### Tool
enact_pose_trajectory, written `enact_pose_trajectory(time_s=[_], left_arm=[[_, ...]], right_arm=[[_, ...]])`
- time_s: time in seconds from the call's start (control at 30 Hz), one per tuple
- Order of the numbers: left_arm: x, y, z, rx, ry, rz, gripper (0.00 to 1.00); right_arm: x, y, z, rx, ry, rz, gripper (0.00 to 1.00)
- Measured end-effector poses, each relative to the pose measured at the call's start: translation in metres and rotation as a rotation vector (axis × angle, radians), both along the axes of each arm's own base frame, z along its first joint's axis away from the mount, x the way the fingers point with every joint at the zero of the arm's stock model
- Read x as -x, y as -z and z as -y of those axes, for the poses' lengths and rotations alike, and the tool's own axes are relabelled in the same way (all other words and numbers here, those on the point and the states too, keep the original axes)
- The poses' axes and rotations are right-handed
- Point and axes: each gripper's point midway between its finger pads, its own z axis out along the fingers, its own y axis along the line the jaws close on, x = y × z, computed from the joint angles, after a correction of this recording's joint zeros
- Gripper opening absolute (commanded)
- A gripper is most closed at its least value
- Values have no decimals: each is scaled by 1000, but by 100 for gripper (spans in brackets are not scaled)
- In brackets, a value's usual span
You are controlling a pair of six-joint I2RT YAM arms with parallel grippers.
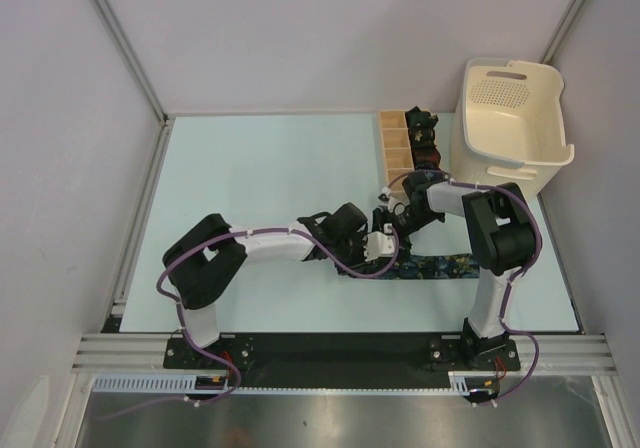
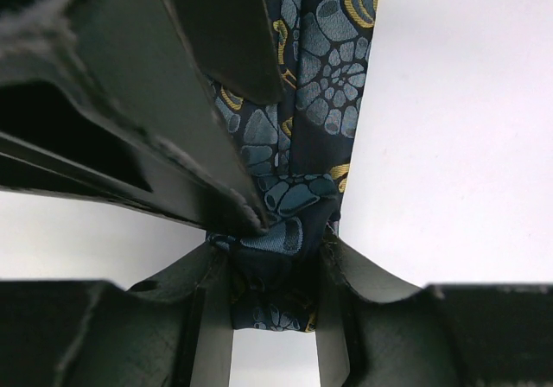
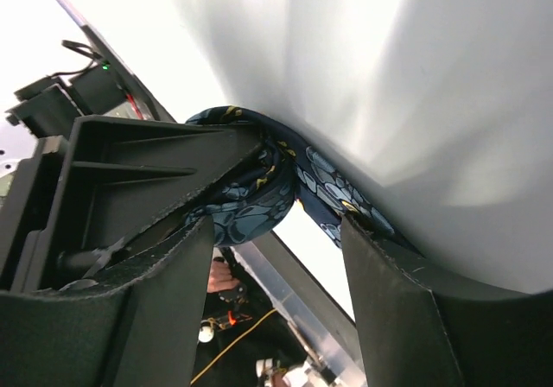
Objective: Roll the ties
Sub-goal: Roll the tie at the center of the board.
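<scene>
The navy floral tie (image 1: 445, 266) lies stretched along the table's front right, and its rolled end is lifted between both grippers. My left gripper (image 2: 276, 253) is shut on that bunched roll (image 2: 285, 231); the flat length of the tie (image 2: 324, 67) runs away beyond the fingers. My right gripper (image 3: 276, 225) stands open, with the roll (image 3: 246, 206) against its left fingertip and the strip (image 3: 333, 180) passing the right one. In the top view the left gripper (image 1: 382, 245) and right gripper (image 1: 388, 218) meet over the tie. Small dark coiled ties (image 1: 421, 138) sit in the box.
A tan wooden divided box (image 1: 394, 150) stands at the back right. Beside it is a cream plastic basket (image 1: 512, 118). The right arm's elbow (image 1: 505, 230) rises above the tie's far end. Side rails border the pale table (image 1: 270, 168).
</scene>
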Motion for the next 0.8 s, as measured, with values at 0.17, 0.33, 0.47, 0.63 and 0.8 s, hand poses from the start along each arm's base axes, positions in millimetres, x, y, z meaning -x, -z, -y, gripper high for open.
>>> enact_pose_trajectory(time_s=[0.17, 0.33, 0.47, 0.63, 0.8], left_arm=[[-3, 0, -10, -25, -14, -7, 17], [-4, 1, -16, -38, -16, -15, 18], [-4, 2, -19, -46, -11, -18, 19], [-4, 2, -22, -50, -16, -27, 21], [-4, 2, -22, -47, -16, -30, 24]], right_arm=[[-8, -5, -7, -47, 13, 25, 56], [-12, -15, -16, -97, 25, 46, 54], [-9, -21, -26, -119, 5, 70, 53], [0, -17, -33, -116, -12, 59, 49], [6, -8, -37, -105, -27, 31, 35]])
